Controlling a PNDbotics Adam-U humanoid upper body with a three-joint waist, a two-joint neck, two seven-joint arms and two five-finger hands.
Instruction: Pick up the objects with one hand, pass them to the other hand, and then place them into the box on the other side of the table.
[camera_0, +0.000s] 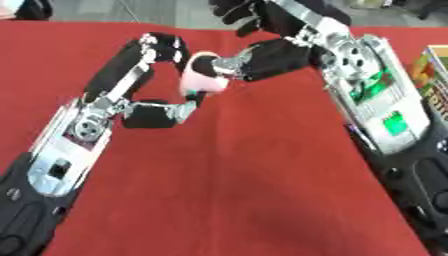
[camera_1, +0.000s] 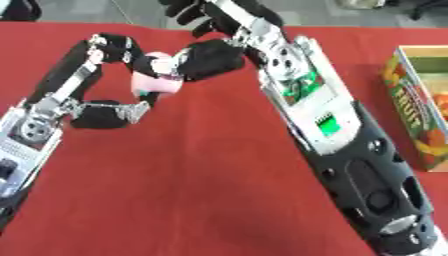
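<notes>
A small pink and white object (camera_0: 203, 80) is held above the red table (camera_0: 227, 190), left of centre. My left hand (camera_0: 131, 67) comes in from the lower left; its fingers curl over the object's top and its thumb (camera_0: 166, 112) closes in from below. My right hand (camera_0: 289, 30) reaches in from the right. Its thumb (camera_0: 262, 57) touches the object's right side, while its fingers (camera_0: 236, 12) stay spread higher up, away from the object. The box (camera_1: 411, 95), printed with fruit pictures, stands at the right edge of the table.
My right forearm (camera_1: 332, 130), silver with green lights, lies across the table's right half between the hands and the box. Beyond the far edge of the red cloth there is grey floor (camera_1: 87, 10).
</notes>
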